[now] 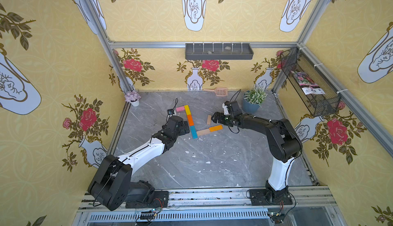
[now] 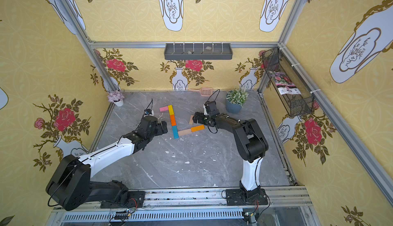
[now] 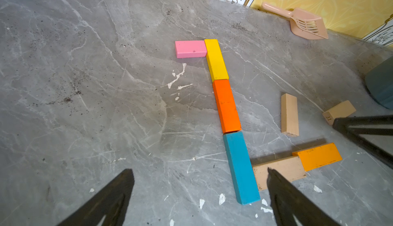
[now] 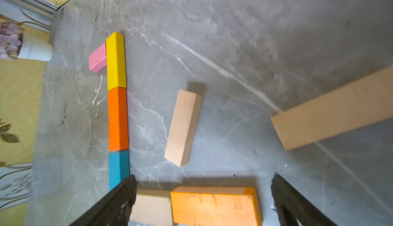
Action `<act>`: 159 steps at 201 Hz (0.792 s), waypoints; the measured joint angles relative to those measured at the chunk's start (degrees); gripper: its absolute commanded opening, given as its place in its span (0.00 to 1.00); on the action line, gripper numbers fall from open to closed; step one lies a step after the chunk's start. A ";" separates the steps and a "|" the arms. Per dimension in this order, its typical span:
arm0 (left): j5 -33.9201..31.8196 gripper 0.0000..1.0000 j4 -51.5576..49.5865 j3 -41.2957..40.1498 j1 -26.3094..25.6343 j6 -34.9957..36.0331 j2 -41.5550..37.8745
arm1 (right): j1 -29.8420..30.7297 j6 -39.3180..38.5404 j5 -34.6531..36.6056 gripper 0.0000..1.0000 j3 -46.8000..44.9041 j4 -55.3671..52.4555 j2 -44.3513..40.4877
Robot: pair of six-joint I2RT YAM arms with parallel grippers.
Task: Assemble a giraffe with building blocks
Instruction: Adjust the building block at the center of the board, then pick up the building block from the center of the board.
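Note:
The giraffe lies flat mid-table in both top views. A pink bar (image 1: pixel 180 109) butts a yellow bar (image 1: pixel 187 110), then an orange (image 1: pixel 190 120) and a blue bar (image 1: pixel 193 132) run in line. A tan bar (image 1: pixel 203 132) and a light orange bar (image 1: pixel 215 128) branch off the blue one. One loose tan bar (image 1: pixel 209 119) lies beside them. Another loose tan bar (image 3: pixel 340 111) shows only in the wrist views. My left gripper (image 3: pixel 199 170) is open and empty beside the blue bar. My right gripper (image 4: pixel 204 176) hangs open over the light orange bar (image 4: pixel 214 205), holding nothing.
A peach scoop (image 1: pixel 219 91) lies at the back wall. A blue pot with a green plant (image 1: pixel 253 101) stands just behind the right arm. A small white pot of purple flowers (image 1: pixel 133 98) sits back left. A wire basket (image 1: pixel 308 82) hangs on the right wall.

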 measured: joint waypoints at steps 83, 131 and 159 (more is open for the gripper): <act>-7.34 0.99 -2.16 -2.71 1.49 -9.31 0.24 | 9.14 -2.36 19.06 0.77 22.47 -13.22 15.85; -3.08 0.99 -0.59 -2.84 2.84 -11.80 0.98 | 9.70 -2.89 19.69 0.59 24.83 -16.15 19.04; -3.19 0.99 -0.09 -3.58 2.84 -12.07 -1.27 | 9.73 -3.06 19.41 0.58 24.48 -16.22 19.21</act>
